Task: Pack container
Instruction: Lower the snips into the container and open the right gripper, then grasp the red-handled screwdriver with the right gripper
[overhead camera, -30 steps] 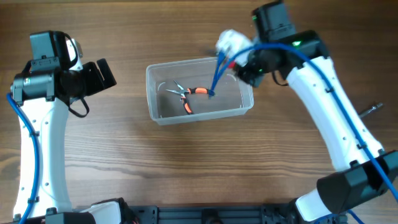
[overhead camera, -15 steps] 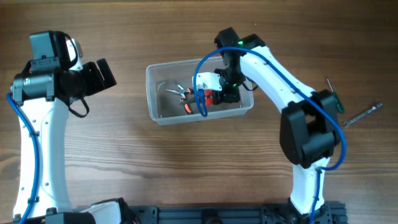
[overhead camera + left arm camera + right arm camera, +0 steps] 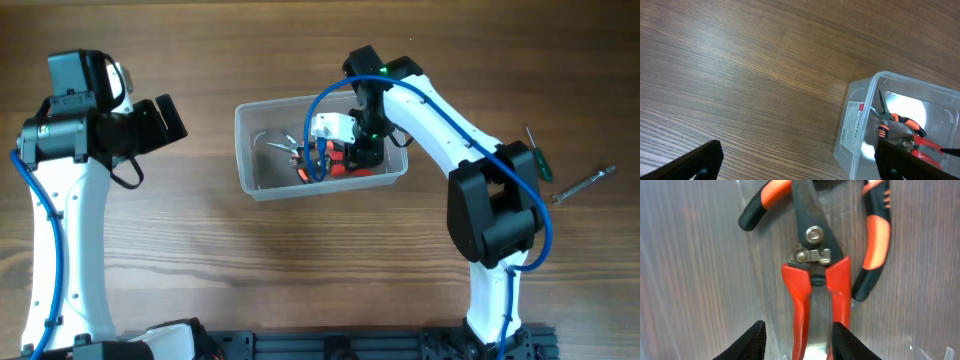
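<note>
Right tool (image 3: 799, 332), wrist view: its two black fingers (image 3: 752, 340) stand apart, and the handles of the red-handled snips (image 3: 812, 287) lie between them, with a clear gap on one side and the other finger close against a handle; whether that finger touches cannot be told. The snips lie flat on the floor of the container (image 3: 243, 150), their pivot bolt and latch facing up, crossed by the orange-and-black pliers (image 3: 900, 121). No brand or lettering can be read on either hand tool. The container stands on the desk (image 3: 300, 260) near its middle, between the two arms, long side running left to right. A white sticker (image 3: 854, 127) with a red patch at its top is fixed to the short end wall facing the left arm; its print is too small to read. The right arm reaches over the far rim and bends down into the right half of the container. Left tool (image 3: 800, 162): fingers wide apart and holding nothing, held above bare wood, pointing steeply down at it and well apart from the stickered end. A green-handled screwdriver (image 3: 537, 160) and a slim metal tool (image 3: 580, 187) lie on the desk to the right.
</note>
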Controlling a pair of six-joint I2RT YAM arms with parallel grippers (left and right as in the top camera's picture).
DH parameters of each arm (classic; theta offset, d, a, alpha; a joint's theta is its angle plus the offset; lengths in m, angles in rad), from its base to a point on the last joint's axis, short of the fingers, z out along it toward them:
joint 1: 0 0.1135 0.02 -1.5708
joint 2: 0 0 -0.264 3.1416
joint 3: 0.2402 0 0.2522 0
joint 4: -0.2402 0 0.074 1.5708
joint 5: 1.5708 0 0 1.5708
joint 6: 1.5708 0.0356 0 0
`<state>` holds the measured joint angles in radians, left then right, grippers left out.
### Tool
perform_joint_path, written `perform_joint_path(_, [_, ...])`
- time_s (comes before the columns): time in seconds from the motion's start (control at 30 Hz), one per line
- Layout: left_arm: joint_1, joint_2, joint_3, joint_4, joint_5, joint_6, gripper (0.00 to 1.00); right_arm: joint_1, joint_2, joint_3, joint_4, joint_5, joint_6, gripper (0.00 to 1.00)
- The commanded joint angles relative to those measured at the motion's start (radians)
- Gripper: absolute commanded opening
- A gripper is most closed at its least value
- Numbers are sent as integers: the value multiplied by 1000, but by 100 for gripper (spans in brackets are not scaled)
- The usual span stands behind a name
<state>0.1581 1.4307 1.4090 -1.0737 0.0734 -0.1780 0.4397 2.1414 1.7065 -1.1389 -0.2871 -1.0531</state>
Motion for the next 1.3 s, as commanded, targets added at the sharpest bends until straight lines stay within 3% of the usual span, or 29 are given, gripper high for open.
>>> perform_joint_path(0.0, [-6,0,-2,-2,5,-12,100,3,-40,56,0,17,92,43])
perform_joint_path(0.07, [-6,0,-2,-2,4,-12,100,-2,-75,83,-3,17,146,44])
perform_joint_path(0.13, [-6,0,-2,-2,4,-12,100,-14,-116,113,-3,28,281,57])
perform_joint_path(0.2, [-6,0,-2,-2,4,-9,100,-47,-179,146,-3,138,575,93])
perform_joint_path(0.23, [-6,0,-2,-2,4,-9,100,-83,-233,152,-6,214,709,100])
perform_joint_path(0.47, [-6,0,-2,-2,4,-9,100,-441,-478,152,-93,306,1059,100])
perform_joint_path(0.57, [-6,0,-2,-2,4,-9,100,-587,-471,136,-207,301,1001,100])
perform_joint_path(0.67, [-6,0,-2,-1,4,-9,100,-679,-424,14,-272,294,785,100])
perform_joint_path(1.03, [-6,0,-2,-2,4,-9,100,-729,-409,-487,136,365,659,99])
perform_joint_path(1.27, [-6,0,-2,-2,4,-9,100,-736,-394,-607,299,245,581,98])
